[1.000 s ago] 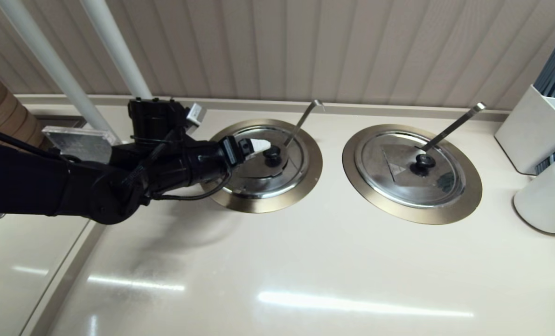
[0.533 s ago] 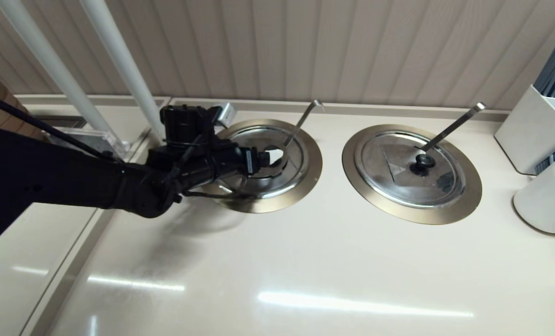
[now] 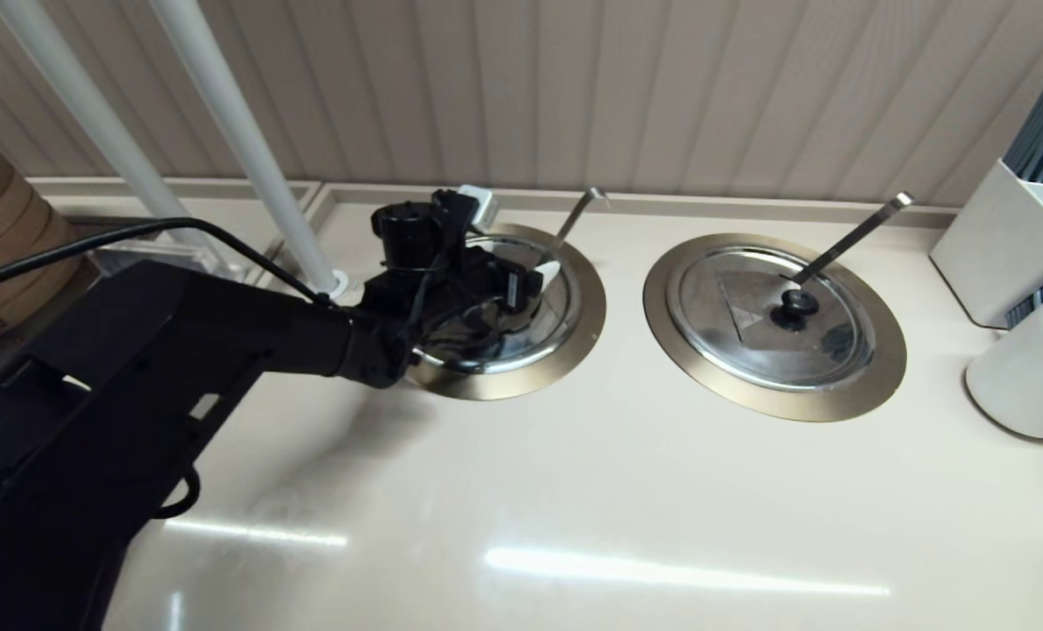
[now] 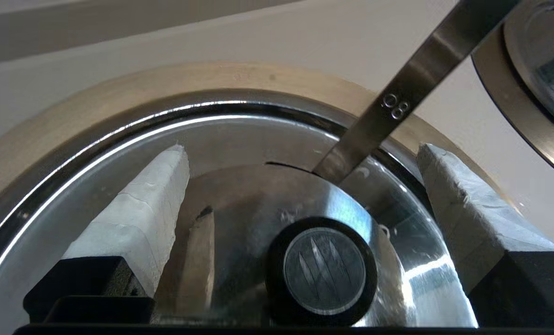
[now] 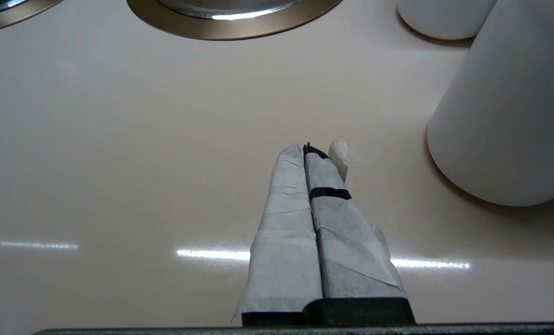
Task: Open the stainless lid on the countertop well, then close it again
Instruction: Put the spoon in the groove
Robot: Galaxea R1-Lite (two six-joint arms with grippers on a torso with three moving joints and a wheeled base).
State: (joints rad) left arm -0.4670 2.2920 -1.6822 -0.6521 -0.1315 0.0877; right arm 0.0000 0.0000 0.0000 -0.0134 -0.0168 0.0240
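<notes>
The stainless lid (image 3: pixel 497 347) lies in the countertop well (image 3: pixel 588 322) at the left, and my left arm covers most of it. The ladle handle (image 3: pixel 572 221) with the hooked tip rises from the lid's rim slot. My left gripper (image 3: pixel 532 279) hangs over the lid's centre. In the left wrist view the left gripper (image 4: pixel 301 148) is open, its taped fingers (image 4: pixel 142 218) wide on either side of the black knob (image 4: pixel 321 272) without touching it. The pale sticker is hidden. My right gripper (image 5: pixel 314 149) is shut on nothing, low over the bare counter, outside the head view.
The twin lid (image 3: pixel 754 329) sits in the second well (image 3: pixel 872 386) to the right, with a flat-ended ladle handle (image 3: pixel 854 230). White containers (image 3: pixel 1030 368) and a white holder (image 3: pixel 995 237) stand at the far right. White poles (image 3: pixel 223 114) and a wooden steamer (image 3: pixel 4 254) are at the left.
My left arm has pushed further right over the left lid. The open gripper, which came at the knob from the left, now covers the lid's centre.
</notes>
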